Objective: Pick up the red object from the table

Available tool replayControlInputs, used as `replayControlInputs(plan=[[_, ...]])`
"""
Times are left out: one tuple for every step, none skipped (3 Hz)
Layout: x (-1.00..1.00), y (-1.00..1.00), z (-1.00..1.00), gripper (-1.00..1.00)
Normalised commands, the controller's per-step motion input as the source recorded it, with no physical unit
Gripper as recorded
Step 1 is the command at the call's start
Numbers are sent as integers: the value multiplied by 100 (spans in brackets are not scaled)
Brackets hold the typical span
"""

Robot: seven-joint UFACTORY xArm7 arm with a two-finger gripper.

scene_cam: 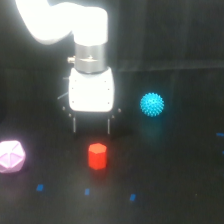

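On the black table, the red object stands upright, below the gripper with fingers apart.

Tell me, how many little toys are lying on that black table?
3. The red object sits below the gripper. The spiky cyan ball lies toward the exterior view's right. The pale pink polyhedron is at its left edge. The arm could hide others.

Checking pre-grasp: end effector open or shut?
Open. The end effector shows two thin fingers set apart with a clear gap, above the red block, not touching it.
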Motion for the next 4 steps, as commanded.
replayControlInputs(plan=[[38, -93, 0, 99], [70, -100, -83, 100], [31, -100, -35, 47], [18, -75, 2, 78]])
